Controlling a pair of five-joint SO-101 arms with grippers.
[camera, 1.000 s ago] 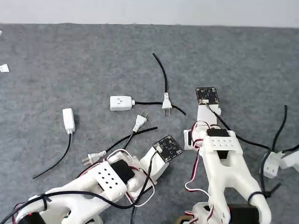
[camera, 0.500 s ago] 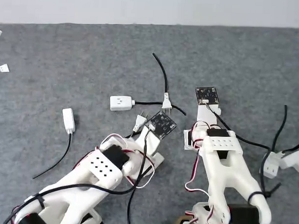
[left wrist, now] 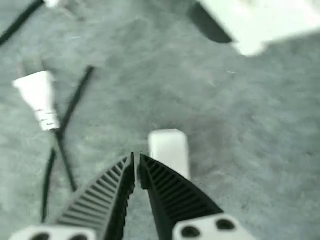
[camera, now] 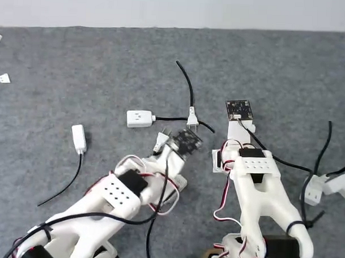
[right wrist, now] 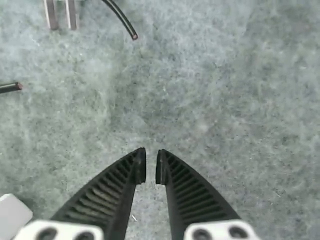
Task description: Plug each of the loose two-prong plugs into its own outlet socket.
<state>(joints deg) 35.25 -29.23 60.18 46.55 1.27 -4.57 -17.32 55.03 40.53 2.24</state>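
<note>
Two-prong plugs lie loose on the grey surface (camera: 276, 70), none of them seated yet. One plug (camera: 191, 119) rests near the middle, its black cord running up and away, just beside the cord of a white outlet socket (camera: 140, 118). A second plug (camera: 160, 141) lies a little nearer the arms, partly covered by the left arm. A further white block on a cord (camera: 78, 137), probably another socket, sits well apart from them.

In the left wrist view, the left end effector (left wrist: 136, 160) is closed to a thin slit and holds nothing. Its tips are just short of a white rounded piece (left wrist: 170, 150), though I cannot tell whether that is a plug body or a socket. A plug on its cord (left wrist: 36, 95) lies off to one side. The right end effector (right wrist: 151, 167) is likewise nearly closed and empty over bare carpet, with a pair of prongs (right wrist: 60, 12) well ahead of it.

Judging from this, the step in hand is the approach for a first pick-up. Next the left fingers would need to open wide enough to straddle a plug body, settle around its sides and close. The prongs would then need turning to face the socket slots. The plug may skid on the carpet.
</note>
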